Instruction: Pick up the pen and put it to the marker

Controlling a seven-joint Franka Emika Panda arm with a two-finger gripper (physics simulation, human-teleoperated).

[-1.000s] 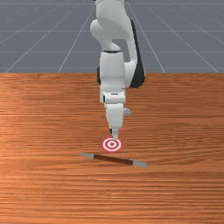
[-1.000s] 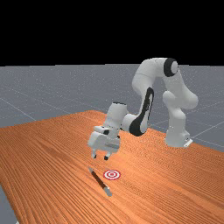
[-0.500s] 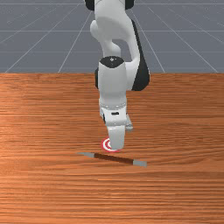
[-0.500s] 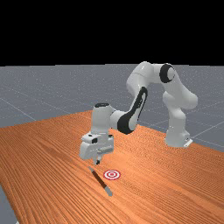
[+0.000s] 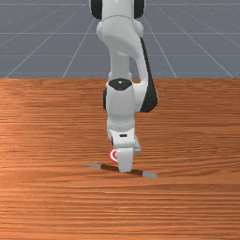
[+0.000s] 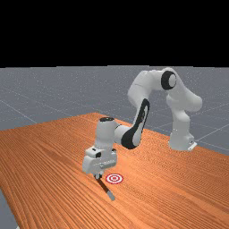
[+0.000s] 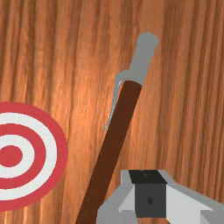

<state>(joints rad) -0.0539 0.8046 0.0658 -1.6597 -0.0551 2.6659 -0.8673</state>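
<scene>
Far view, left to right. The table (image 6: pixel 49 156) bears the other items. The gripper (image 6: pixel 97 176) is directed downward, low over the tabletop, and overlaps the far portion of the pen (image 6: pixel 105 188). Whether the gripper is spread, pressed together or pinching the pen cannot be told. The pen lies flat, its visible length running from the gripper toward five o'clock. The marker (image 6: pixel 114 178), a disc of red and white rings, lies flat at three o'clock from the gripper, near it. The arm (image 6: pixel 129 137) rises from a base at two o'clock from the gripper, well apart from the marker.

Front view, left to right. The pointed grey end (image 5: pixel 92 166) of the pen is directed between nine and ten o'clock. The marker, partly hidden by the gripper, lies at about eleven o'clock from the gripper's lower end. The gripper hides a middle stretch of the brown shaft (image 5: pixel 110 168). The blunt grey end (image 5: pixel 150 175) points between three and four o'clock.

Wrist view. The marker and the thin clip (image 7: pixel 115 103) are on the same side of the shaft, the marker apart from the pen. Part of the gripper overlaps the shaft's edge; contact between them cannot be told.
</scene>
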